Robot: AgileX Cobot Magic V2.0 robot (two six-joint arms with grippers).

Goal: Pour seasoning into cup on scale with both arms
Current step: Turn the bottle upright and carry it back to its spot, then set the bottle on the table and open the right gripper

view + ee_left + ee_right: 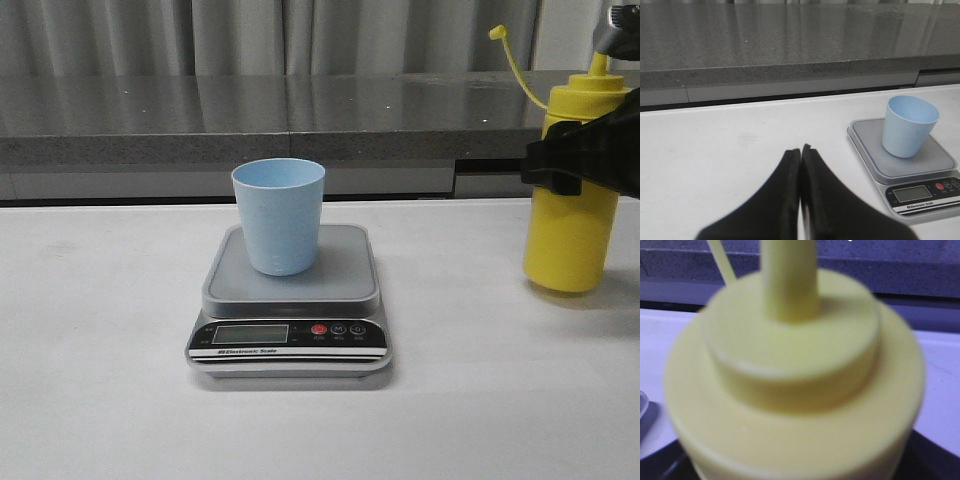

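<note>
White worktop (90, 300) carries a flat silver-grey digital scale (289, 345) with a pale blue plastic tumbler (279, 215) upright on its platform. At the right edge, the tall yellow squeeze bottle (568, 240) stands vertical, nozzle up, between the open jaws of the black right claw (585, 150). The left claw (800, 150) hovers pinched together, empty, beside the scale.
</note>
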